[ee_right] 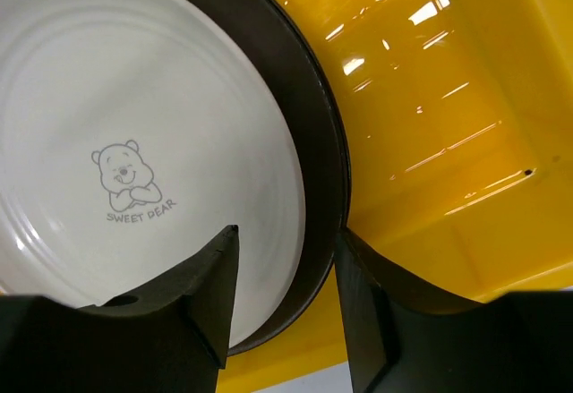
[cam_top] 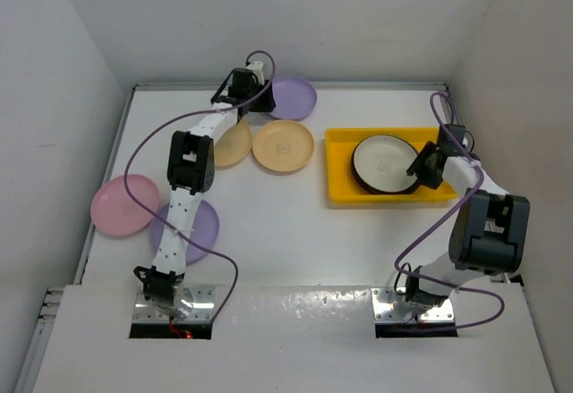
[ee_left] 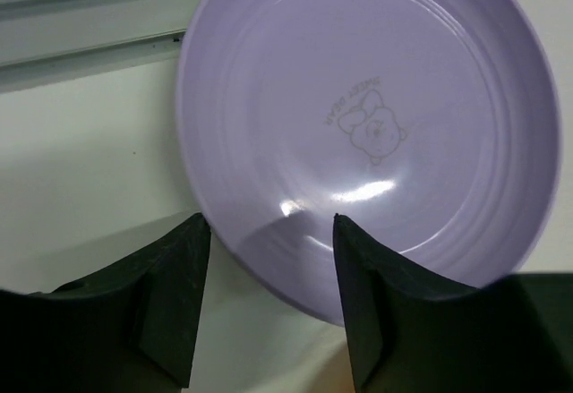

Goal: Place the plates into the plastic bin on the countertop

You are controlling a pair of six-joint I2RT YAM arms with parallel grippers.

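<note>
Left gripper point(ee_left: 269, 227) is open at the far lilac plate point(ee_left: 376, 115), which sits at the back of the countertop point(cam_top: 295, 223) close to the back wall point(cam_top: 340, 26). The near rim is between the fingers point(ee_left: 175, 303), nothing pinched yet.

Right gripper point(ee_right: 286, 236) is over the plastic bin point(ee_right: 439, 98), jaws apart and straddling the rim of the dark-rimmed plate point(ee_right: 134, 98), which lies inside the bin. No squeeze visible, so I read it as let go. Can't tell if a second plate sits under it.

Not in the bin: pale orange plates point(cam_top: 283, 146), pink plate point(cam_top: 121, 207), near lilac plate point(cam_top: 206, 227) partly under the left arm.

Risks as I see them:
- Left close: the rim is thin and shallow. If the finger outside the plate isn't under the lip, closing shoves the plate toward the wall instead of gripping it.
- An edge pinch on a smooth plate means it can swing or slip in transit, and the likely path to the bin crosses the orange plates.
- Right retreat: one finger is inside the rim. Pulling back before lifting clear hooks the plate and drags it, or the bin with it.
- Bin traffic: if the left arm arrives while the right is parked there, they clash.
- Bin room is tight — a sloppy drop leaves a plate propped on the low wall.
</note>
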